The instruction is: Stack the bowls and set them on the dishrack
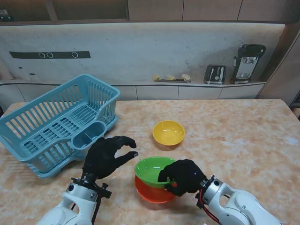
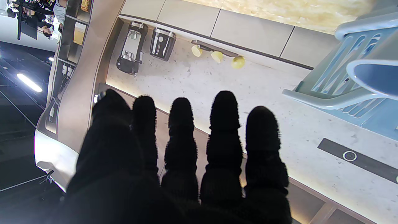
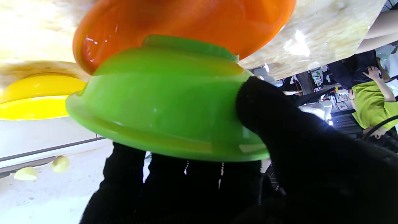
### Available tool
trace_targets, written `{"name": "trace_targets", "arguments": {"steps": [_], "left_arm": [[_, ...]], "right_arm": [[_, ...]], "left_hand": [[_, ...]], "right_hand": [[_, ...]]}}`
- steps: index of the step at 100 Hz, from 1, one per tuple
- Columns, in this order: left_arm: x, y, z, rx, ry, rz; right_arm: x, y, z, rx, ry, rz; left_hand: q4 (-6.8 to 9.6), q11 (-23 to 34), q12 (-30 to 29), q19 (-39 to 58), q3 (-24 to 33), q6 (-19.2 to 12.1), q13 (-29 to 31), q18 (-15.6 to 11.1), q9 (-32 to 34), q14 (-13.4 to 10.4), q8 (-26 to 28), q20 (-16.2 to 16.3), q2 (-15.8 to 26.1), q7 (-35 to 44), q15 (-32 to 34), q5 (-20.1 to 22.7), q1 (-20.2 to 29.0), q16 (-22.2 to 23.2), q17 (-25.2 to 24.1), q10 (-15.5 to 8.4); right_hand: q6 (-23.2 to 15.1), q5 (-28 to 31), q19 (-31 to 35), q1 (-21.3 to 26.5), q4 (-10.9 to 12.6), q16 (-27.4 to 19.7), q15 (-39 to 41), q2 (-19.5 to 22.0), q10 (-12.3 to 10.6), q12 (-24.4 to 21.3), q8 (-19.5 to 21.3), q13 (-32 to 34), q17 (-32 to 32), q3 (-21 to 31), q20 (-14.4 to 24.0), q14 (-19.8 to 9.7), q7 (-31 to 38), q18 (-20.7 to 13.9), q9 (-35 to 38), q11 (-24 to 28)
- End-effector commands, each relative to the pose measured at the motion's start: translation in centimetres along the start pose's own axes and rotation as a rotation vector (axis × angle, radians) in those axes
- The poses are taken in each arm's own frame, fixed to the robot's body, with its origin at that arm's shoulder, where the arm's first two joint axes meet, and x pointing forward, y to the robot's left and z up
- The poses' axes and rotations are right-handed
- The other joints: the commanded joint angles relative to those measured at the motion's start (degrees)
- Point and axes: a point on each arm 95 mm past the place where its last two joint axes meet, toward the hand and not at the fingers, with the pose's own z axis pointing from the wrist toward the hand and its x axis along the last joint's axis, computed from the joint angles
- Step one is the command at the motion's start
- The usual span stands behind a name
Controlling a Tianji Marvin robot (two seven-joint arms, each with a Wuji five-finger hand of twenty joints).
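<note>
Stand view: glossy green bowl (image 1: 153,169) is held just over an orange bowl (image 1: 153,193) near the table's near edge, its rim gripped by the right hand (image 1: 183,176). A yellow bowl (image 1: 168,132) sits farther away. The blue slatted dishrack (image 1: 56,123) lies left. The left hand (image 1: 107,155) is held empty, fingers curled apart.

Left wrist: spread black fingers (image 2: 224,124) and a dishrack corner are seen.

Right wrist: the green bowl's stepped wall is pinched by the thumb (image 3: 279,124).

A green bowl (image 1: 153,169) is held tilted over an orange bowl (image 1: 152,193) on the tabletop (image 1: 234,136), near me. A yellow bowl (image 1: 168,132) is standing alone, farther from me. A light blue dishrack (image 1: 51,124) is standing upright at the left, holding no bowls.
</note>
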Motion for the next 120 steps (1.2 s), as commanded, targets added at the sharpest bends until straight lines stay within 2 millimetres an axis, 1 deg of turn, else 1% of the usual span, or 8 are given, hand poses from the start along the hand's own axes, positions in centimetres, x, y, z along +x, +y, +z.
{"name": "trace_targets", "arguments": {"steps": [1,23,33,35,39,65,79,120], "left_arm": [[0.2,0.0,-0.1,-0.01,-0.002,-0.005],[0.3,-0.1,-0.2,-0.01,-0.002,-0.004],[0.3,-0.1,-0.2,-0.01,-0.004,-0.004],[0.3,-0.1,-0.2,-0.01,-0.004,-0.005],[0.3,-0.1,-0.2,-0.009,-0.004,-0.005],[0.3,-0.1,-0.2,-0.009,-0.005,-0.004],[0.3,-0.2,-0.2,-0.01,-0.005,-0.004],[0.3,-0.1,-0.1,-0.012,-0.005,-0.007]], "right_arm": [[0.4,-0.3,-0.2,0.023,0.003,0.001],[0.4,-0.2,-0.4,0.049,-0.005,-0.015],[0.5,-0.1,-0.5,0.059,-0.007,-0.026],[0.5,-0.1,-0.6,0.061,-0.007,-0.028],[0.5,-0.1,-0.6,0.066,-0.008,-0.031],[0.6,0.0,-0.7,0.088,-0.003,-0.042],[0.6,0.1,-0.8,0.095,-0.006,-0.048],[-0.4,1.3,-0.7,0.055,-0.12,-0.049]], "left_hand": [[-0.15,-0.94,0.67,-0.12,-0.89,-0.98,0.74,0.9,1.35,0.74,0.97,0.21,2.04,-0.27,-0.23,1.18,-0.12,-0.19,-0.65,0.28],[-0.13,-0.93,0.68,-0.11,-0.87,-0.89,0.72,0.94,1.38,0.75,0.95,0.22,2.03,-0.29,-0.23,1.16,-0.07,-0.19,-0.66,0.29],[-0.16,-0.92,0.68,-0.12,-0.92,-1.0,0.79,0.92,1.39,0.65,0.97,0.21,2.03,-0.26,-0.2,1.19,-0.15,-0.18,-0.64,0.24],[-0.14,-0.91,0.68,-0.12,-0.89,-0.95,0.76,0.92,1.42,0.69,0.97,0.21,2.02,-0.27,-0.21,1.18,-0.11,-0.19,-0.64,0.31],[-0.15,-0.91,0.69,-0.12,-0.91,-0.99,0.82,0.93,1.42,0.7,0.98,0.21,2.02,-0.25,-0.18,1.2,-0.13,-0.18,-0.65,0.28],[-0.15,-0.9,0.7,-0.08,-0.92,-1.04,0.81,0.96,1.44,0.65,0.97,0.23,2.04,-0.24,-0.17,1.24,-0.17,-0.16,-0.63,0.26],[-0.13,-0.89,0.71,-0.1,-0.88,-0.96,0.82,0.94,1.44,0.75,0.97,0.22,1.98,-0.24,-0.17,1.18,-0.08,-0.17,-0.66,0.27],[-0.15,-0.88,0.73,-0.08,-0.91,-1.0,0.8,0.98,1.43,0.77,0.96,0.24,2.03,-0.2,-0.17,1.21,-0.16,-0.16,-0.66,0.26]], "right_hand": [[-9.09,-2.32,0.65,1.27,3.8,-0.37,-1.26,1.63,-1.91,0.5,-2.6,-1.62,-0.29,1.95,2.09,-0.76,0.86,0.27,-1.83,-1.33],[-7.42,-7.66,-0.8,-3.7,3.64,-4.62,-5.45,1.54,-0.95,-0.91,-5.55,-5.14,-2.43,-3.3,2.13,-1.46,0.33,0.64,-5.81,-3.39],[-5.97,-9.54,-1.75,-6.19,4.46,-7.03,-7.42,2.96,-0.75,-4.42,-6.4,-6.68,-3.61,-6.39,2.34,-0.88,-1.4,0.8,-8.47,-3.11],[-5.36,-9.67,-2.13,-6.98,5.11,-7.58,-7.92,3.8,-0.79,-8.18,-5.48,-7.1,-3.93,-7.64,2.63,-0.74,-3.25,0.91,-9.27,-2.71],[-4.7,-9.97,-2.36,-7.99,5.4,-7.96,-8.59,4.64,-0.66,-9.72,-5.45,-7.53,-4.32,-8.5,2.72,-0.61,-4.42,1.13,-9.83,-2.99],[-2.23,-10.22,-4.67,-14.81,8.02,-10.75,-13.6,10.84,0.2,-13.07,-3.04,-9.54,-7.42,-14.89,2.41,0.98,-11.62,2.79,-12.15,-6.07],[-1.78,-10.17,-5.35,-18.0,8.81,-11.72,-15.42,13.85,0.47,-13.87,-1.89,-10.13,-8.75,-16.62,2.1,1.49,-13.15,3.54,-12.61,-7.29],[-2.48,-10.2,-6.02,-17.51,7.33,-13.14,-17.76,16.93,0.82,-15.21,-1.77,-9.98,-10.91,-18.36,1.48,2.22,-13.0,5.5,-11.69,-8.59]]}}
